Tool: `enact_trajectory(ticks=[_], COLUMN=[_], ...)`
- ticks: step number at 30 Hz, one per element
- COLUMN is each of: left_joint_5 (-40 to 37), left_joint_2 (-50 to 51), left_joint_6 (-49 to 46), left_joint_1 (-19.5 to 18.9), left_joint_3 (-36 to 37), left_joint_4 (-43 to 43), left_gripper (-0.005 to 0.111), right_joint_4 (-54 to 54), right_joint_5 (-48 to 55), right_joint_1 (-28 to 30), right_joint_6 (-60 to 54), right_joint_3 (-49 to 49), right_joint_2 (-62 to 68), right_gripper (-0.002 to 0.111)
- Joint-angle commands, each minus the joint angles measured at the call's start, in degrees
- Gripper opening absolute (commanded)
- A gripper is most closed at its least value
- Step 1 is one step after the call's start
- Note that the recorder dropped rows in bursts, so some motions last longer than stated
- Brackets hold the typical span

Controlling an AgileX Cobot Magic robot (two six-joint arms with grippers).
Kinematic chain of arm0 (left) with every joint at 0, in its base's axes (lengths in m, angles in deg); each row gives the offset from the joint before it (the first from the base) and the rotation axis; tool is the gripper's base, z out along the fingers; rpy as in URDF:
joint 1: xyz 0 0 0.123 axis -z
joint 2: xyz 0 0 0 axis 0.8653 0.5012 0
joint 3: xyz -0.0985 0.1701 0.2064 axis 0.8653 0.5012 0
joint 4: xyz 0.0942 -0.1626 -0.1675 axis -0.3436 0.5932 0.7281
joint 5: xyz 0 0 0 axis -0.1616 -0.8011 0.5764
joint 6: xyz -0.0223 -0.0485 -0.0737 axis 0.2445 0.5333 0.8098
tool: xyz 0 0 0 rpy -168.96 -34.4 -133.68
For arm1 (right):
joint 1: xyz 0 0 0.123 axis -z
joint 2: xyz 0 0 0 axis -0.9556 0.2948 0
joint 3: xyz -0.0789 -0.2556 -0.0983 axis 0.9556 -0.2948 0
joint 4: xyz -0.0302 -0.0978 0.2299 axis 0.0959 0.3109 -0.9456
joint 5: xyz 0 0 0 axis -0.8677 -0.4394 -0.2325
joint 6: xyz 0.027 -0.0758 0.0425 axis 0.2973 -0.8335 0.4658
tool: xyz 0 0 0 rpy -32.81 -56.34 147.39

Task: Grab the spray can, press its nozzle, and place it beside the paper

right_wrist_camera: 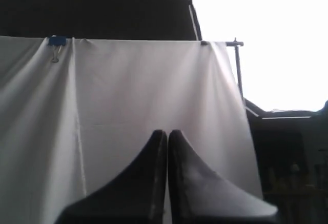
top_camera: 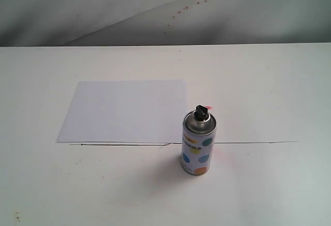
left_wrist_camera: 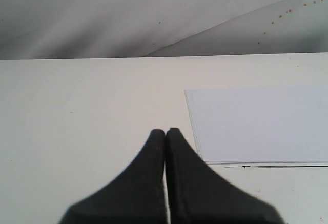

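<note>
Exterior view is showing a small cylindrical spray can (top_camera: 198,143), white-labelled with teal, yellow and orange dots, standing upright on the white table (top_camera: 269,91) just beside the near right corner of the plain white rectangular sheet of paper (top_camera: 124,111), which is lying flat. A tiny black plastic nozzle (top_camera: 201,113) is sitting atop the can's silver dome. A thin black line (top_camera: 248,142) is running along the paper's near edge and passing behind the can. Beyond the paper's far edge a large curled white backdrop sheet (top_camera: 103,9), flecked with reddish spots, is hanging.

The black left gripper (left_wrist_camera: 165,131) is hovering over bare table near a corner of the paper, fingers pressed together and gripping nothing. The black right gripper (right_wrist_camera: 167,133) is likewise closed tight and empty, facing a hanging white cloth (right_wrist_camera: 128,90) pinned by a blue clip (right_wrist_camera: 56,41).
</note>
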Motion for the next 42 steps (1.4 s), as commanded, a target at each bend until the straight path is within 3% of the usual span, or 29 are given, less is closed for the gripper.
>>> enact_trajectory(ticks=[1, 7, 14, 29, 42], left_joint_5=[0.3, 0.3, 0.3, 0.3, 0.3], left_joint_2=[-0.2, -0.2, -0.2, -0.2, -0.2], left_joint_6=[0.0, 0.1, 0.1, 0.1, 0.0], left_joint_1=[0.3, 0.3, 0.3, 0.3, 0.3], left_joint_3=[0.3, 0.3, 0.3, 0.3, 0.3], left_joint_4=[-0.1, -0.1, -0.1, -0.1, -0.1], left_gripper=[0.000, 0.000, 0.000, 0.000, 0.000], right_joint_4=[7.8, 21.7, 39.0, 32.4, 32.6], right_joint_5=[-3.8, -4.5, -4.8, -8.0, -11.7], right_joint_1=[-0.1, -0.1, -0.1, -0.1, -0.1], right_joint_6=[9.6, 21.9, 34.8, 33.0, 32.6], right_joint_3=[3.0, 3.0, -0.1, -26.4, -29.0], right_joint_2=[10.6, 21.2, 24.6, 24.6, 24.6], right_gripper=[0.001, 0.001, 0.001, 0.001, 0.001])
